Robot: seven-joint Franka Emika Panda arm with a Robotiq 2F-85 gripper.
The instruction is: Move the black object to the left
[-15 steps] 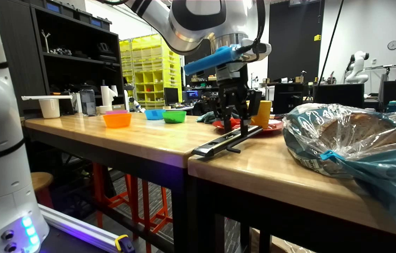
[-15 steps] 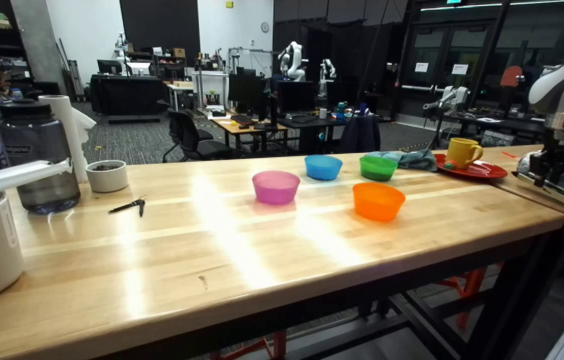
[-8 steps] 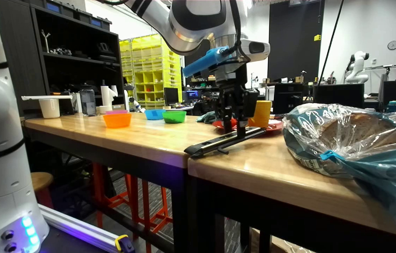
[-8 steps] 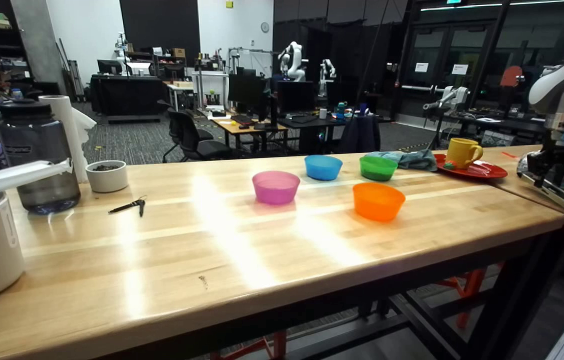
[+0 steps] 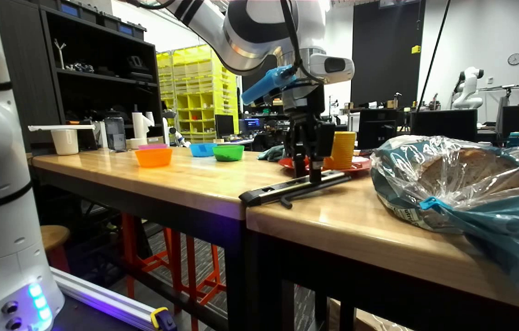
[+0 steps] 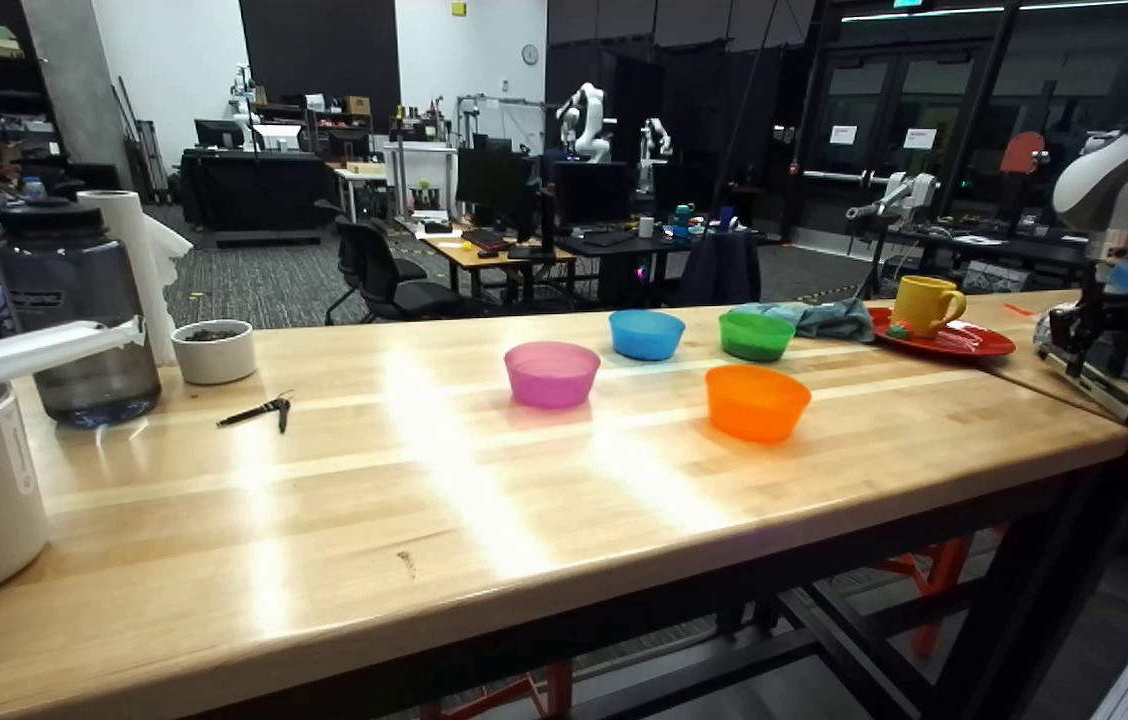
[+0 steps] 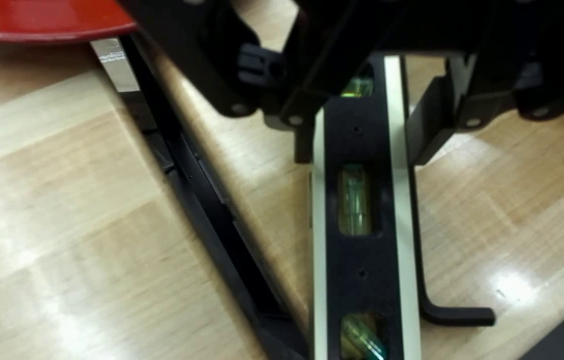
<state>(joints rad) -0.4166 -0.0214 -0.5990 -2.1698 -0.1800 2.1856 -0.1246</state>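
The black object is a black spirit level [image 5: 278,190] with pale metal edges and green vials. It lies near the seam between two tables, and its near end reaches the front edge. It also shows in an exterior view [image 6: 1124,401] and in the wrist view [image 7: 362,252]. A black hex key [image 7: 462,316] lies along its side; its bent end shows in an exterior view [image 5: 285,202]. My gripper [image 5: 308,174] is over the level from above. In the wrist view my gripper [image 7: 360,156] has a finger beside each long side, not shut on it. The level's far end is partly hidden.
A red plate [image 6: 964,343] with a yellow mug [image 6: 919,304] stands just behind the level. Bagged bread [image 5: 462,184] lies on the right in an exterior view. A dark gap [image 7: 217,215] separates the two tables. Orange [image 6: 757,405], pink [image 6: 551,376], blue and green bowls stand farther along.
My gripper has turned, and the level and hex key have turned with it. The level's near end has moved left in an exterior view, toward the table seam.
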